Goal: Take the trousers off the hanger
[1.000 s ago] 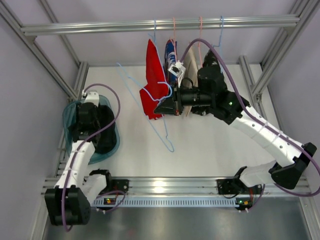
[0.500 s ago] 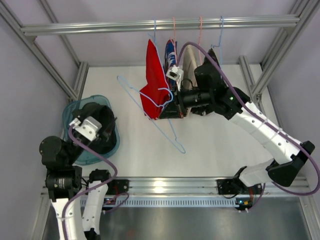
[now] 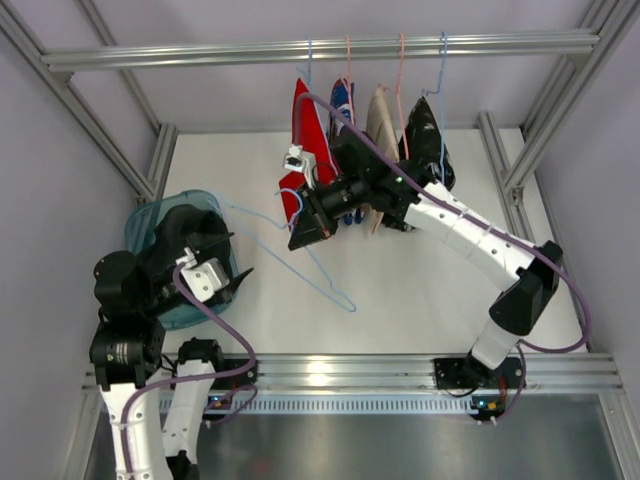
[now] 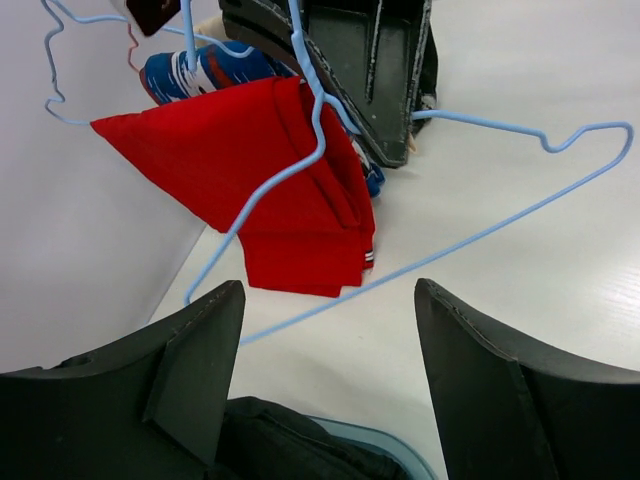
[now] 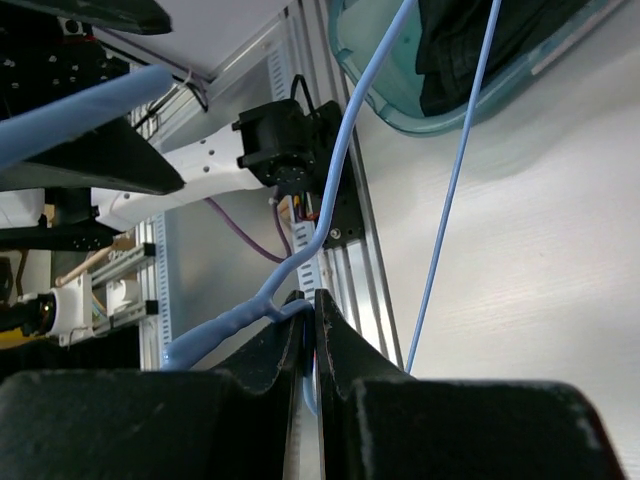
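The bright red trousers (image 3: 303, 150) hang folded from the rail on a blue hanger and also show in the left wrist view (image 4: 270, 190). The black trousers (image 3: 185, 235) lie in a teal basin (image 3: 140, 225) at the left. My right gripper (image 3: 300, 235) is shut on the wire of a loose, empty blue hanger (image 3: 320, 280), just in front of the red trousers; the clamped wire shows in the right wrist view (image 5: 308, 330). My left gripper (image 4: 330, 350) is open and empty, raised over the basin's right edge (image 3: 228, 270) and facing the red trousers.
The rail (image 3: 320, 48) also carries a blue patterned garment (image 3: 342, 100), a beige one (image 3: 380, 115) and a black one (image 3: 425, 140). Aluminium frame posts flank the white table. The loose hanger's long wire (image 4: 480, 235) slants across the middle of the table.
My right gripper has moved slightly left with the loose blue hanger, still in front of the red trousers. My left arm has pulled back and up from the basin and turned toward the middle.
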Controlling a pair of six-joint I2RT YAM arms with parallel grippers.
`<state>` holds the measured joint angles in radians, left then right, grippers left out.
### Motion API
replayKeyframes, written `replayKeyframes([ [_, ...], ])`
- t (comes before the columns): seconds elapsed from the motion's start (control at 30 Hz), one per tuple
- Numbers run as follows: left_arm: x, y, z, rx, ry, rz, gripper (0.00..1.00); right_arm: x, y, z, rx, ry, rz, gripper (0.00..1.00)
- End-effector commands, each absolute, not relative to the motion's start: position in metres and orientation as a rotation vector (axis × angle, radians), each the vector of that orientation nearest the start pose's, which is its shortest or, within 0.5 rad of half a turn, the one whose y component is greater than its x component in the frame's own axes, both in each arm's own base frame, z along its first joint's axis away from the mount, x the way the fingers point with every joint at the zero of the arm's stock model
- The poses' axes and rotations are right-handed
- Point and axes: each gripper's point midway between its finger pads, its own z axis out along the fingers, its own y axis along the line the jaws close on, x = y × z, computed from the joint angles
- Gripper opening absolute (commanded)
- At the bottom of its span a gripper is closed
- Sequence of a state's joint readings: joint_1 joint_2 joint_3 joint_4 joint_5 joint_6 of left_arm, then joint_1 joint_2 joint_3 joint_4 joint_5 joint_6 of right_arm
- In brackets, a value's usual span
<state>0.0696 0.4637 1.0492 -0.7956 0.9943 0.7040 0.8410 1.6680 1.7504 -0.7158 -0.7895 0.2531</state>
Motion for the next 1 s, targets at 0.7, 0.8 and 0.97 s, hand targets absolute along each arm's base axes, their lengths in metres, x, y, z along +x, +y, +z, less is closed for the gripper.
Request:
replayKeyframes([
  [0.7,0.176,-0.114,0.320,1.286,1.212,-0.177,0.02,0.114,0.430,0.358,-1.357,1.852,1.572,0.14],
  [0.8,0.175,-0.113,0.314,1.268,1.240,-0.187,0.00,0.130,0.425,0.364,-1.279,1.864,1.565,0.26],
  [0.97,0.176,-0.110,0.306,1.228,1.298,-0.206,0.00,0.169,0.395,0.386,-1.098,1.864,1.541,0.53],
])
